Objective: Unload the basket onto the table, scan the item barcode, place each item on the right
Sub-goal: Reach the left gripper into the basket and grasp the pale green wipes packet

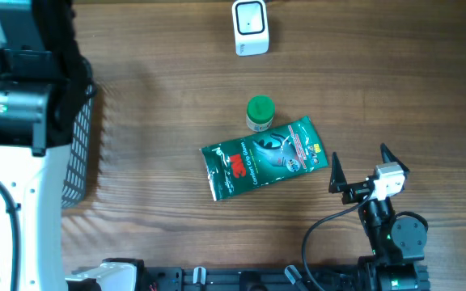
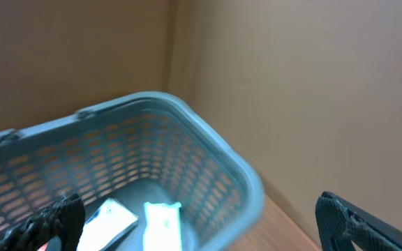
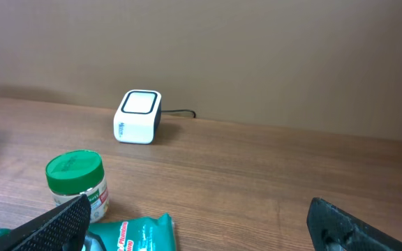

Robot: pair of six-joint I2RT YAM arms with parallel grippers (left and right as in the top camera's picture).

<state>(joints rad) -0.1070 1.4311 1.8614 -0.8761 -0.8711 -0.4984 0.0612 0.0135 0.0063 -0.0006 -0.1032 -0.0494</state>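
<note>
Your right gripper, fingers wide and empty, sits at three o'clock from the flat green foil packet. Your left gripper, equally wide, faces the grey mesh basket.

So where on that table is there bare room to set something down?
The table is bare between the basket and the green packet, and right of the scanner. It is crowded mid-table, where the green-capped jar stands beside the packet, near the right gripper.

L gripper, fingers spread wide at btm corners, looks into a grey-blue mesh basket w/ two white packets side by side, brown wall behind.
</note>
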